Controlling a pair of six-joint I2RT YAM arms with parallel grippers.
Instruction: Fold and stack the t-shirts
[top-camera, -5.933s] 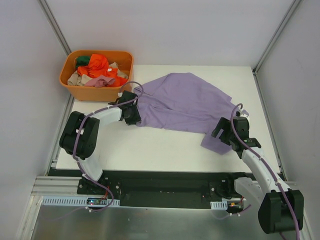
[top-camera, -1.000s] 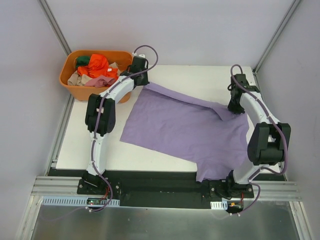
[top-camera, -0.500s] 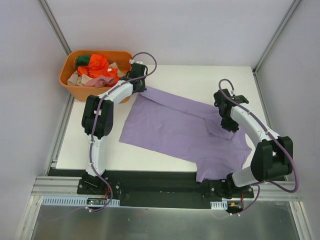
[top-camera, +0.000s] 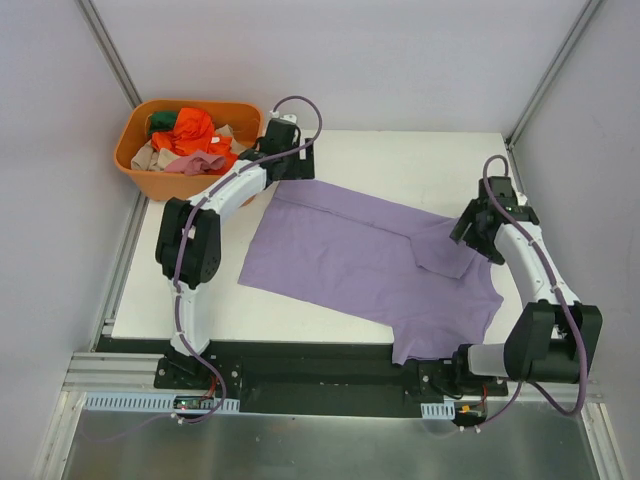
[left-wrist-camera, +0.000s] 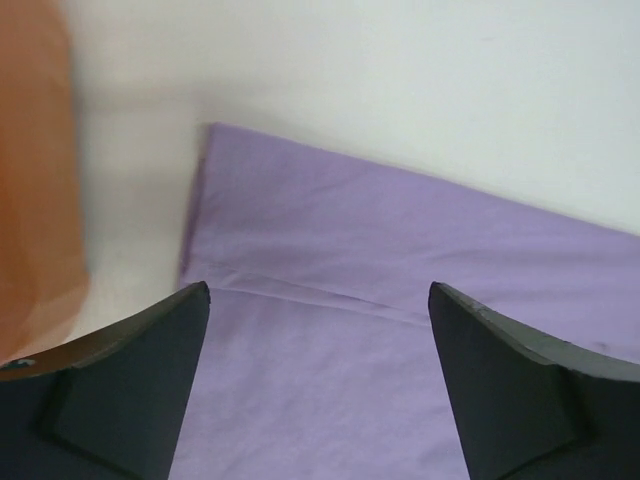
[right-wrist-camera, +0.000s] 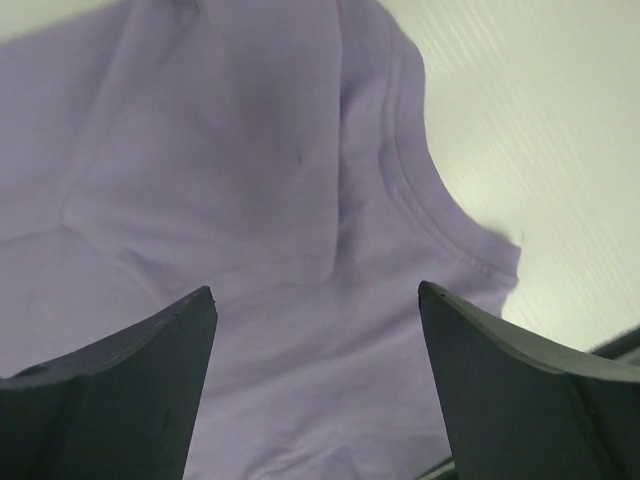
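Progress: early. Lavender t-shirt (top-camera: 350, 260) spread flat, far side folded in, no stack yet. Left gripper (left-wrist-camera: 318, 292) wide open, empty, shirt's corner directly beneath. Right gripper (right-wrist-camera: 312, 295) wide open, empty, sleeve directly beneath. Remaining t-shirts (top-camera: 190, 135) heaped in orange tub (top-camera: 135, 170) beside left gripper.

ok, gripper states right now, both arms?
Left gripper: open, holding nothing, over the purple t-shirt.
Right gripper: open, holding nothing, over the same shirt.
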